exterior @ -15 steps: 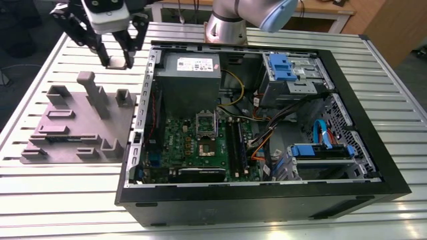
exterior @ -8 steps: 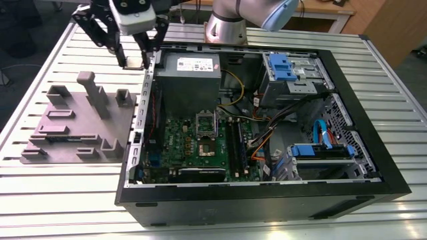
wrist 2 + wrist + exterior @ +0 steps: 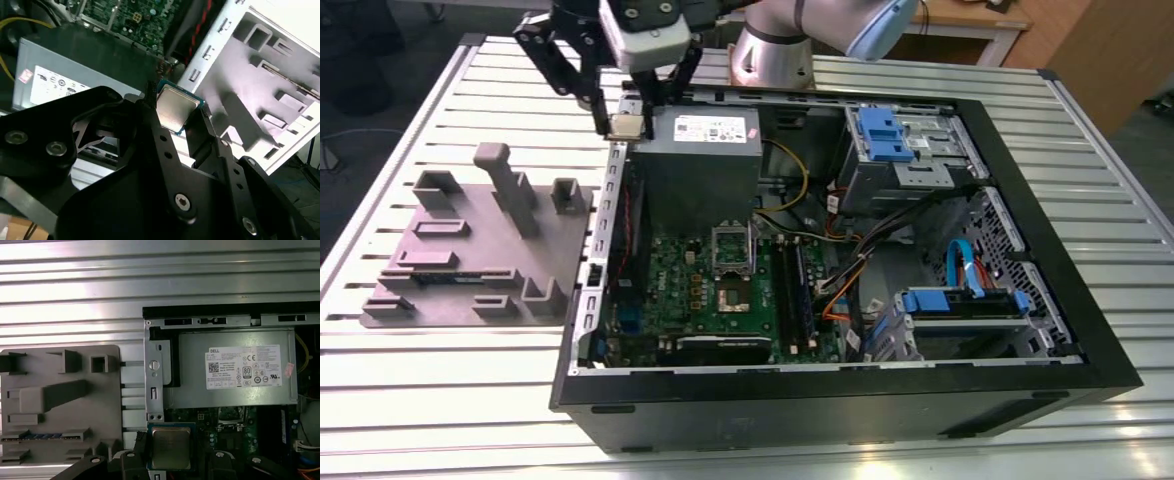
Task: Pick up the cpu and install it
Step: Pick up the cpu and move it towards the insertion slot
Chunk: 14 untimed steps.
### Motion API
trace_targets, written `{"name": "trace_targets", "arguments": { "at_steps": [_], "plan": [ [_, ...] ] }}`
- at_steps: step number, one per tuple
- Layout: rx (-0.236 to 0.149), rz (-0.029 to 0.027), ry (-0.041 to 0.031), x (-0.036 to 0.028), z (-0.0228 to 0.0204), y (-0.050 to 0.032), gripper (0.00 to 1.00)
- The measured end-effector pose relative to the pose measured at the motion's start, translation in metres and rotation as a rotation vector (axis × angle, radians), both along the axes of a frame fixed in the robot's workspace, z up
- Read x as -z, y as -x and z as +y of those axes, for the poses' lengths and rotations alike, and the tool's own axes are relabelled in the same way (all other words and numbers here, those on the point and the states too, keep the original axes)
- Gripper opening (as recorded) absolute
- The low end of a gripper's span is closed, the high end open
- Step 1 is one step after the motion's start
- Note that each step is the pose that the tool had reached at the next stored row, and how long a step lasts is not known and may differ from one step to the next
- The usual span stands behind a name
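Note:
The cpu (image 3: 628, 126), a small square chip with a shiny metal top, hangs in the air, pinched by its edges. My gripper (image 3: 628, 124) is shut on it, high over the case's wall on the exterior view's left, beside the power supply (image 3: 700, 135). Both wrist views show the cpu (image 3: 174, 107) (image 3: 171, 447) between my black fingers (image 3: 205, 131). The open motherboard socket (image 3: 731, 266) lies lower in the case, well away from the chip.
A grey tray (image 3: 467, 250) with upright posts and slots sits on the slatted table at the exterior view's left. The open computer case (image 3: 1067, 300) holds drive bays with blue clips (image 3: 897, 135), cables and memory slots (image 3: 794, 285).

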<state>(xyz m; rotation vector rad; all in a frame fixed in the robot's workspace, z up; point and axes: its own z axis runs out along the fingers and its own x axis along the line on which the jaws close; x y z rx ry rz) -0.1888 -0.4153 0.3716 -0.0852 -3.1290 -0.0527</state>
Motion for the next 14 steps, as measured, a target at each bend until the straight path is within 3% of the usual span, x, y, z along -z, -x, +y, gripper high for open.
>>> {"name": "trace_targets", "arguments": {
  "at_steps": [14],
  "plan": [
    [0.000,0.0000,0.0001,0.0000,0.0000,-0.0582,0.47]
  ]
}}
